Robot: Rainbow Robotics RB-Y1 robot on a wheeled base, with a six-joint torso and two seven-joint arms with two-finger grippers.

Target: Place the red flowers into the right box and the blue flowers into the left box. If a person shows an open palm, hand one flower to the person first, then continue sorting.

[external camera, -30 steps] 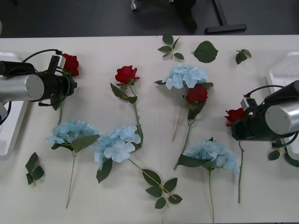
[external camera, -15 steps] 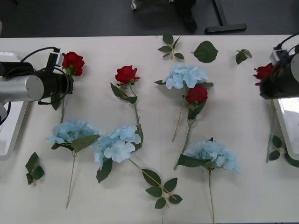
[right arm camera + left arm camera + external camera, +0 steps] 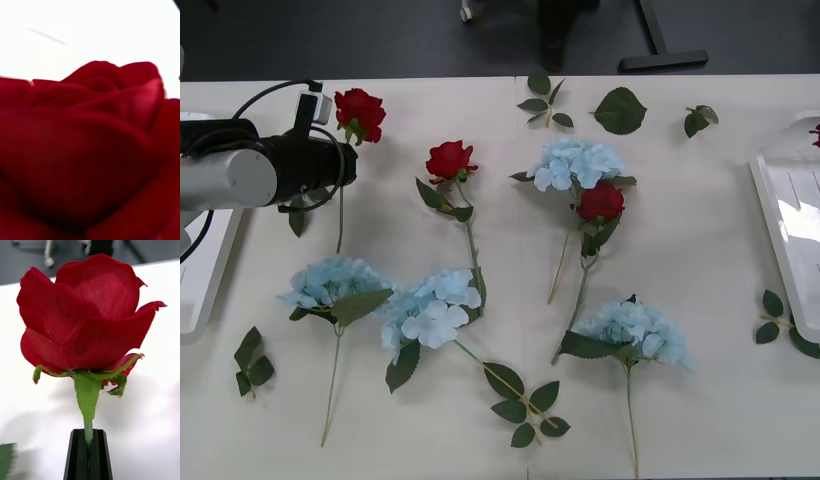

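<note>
Red artificial rose (image 3: 84,315) on a thin green stem stands head away from the left gripper (image 3: 89,453), whose black fingers pinch its stem (above the table's left side). On the white table (image 3: 700,250) lie two more red roses and four pale-blue hydrangeas.

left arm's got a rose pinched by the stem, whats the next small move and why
Probably carry it across toward the right box. The left gripper is shut on the stem of a red rose, held near the left box, where blue flowers belong. No open palm is showing.
</note>
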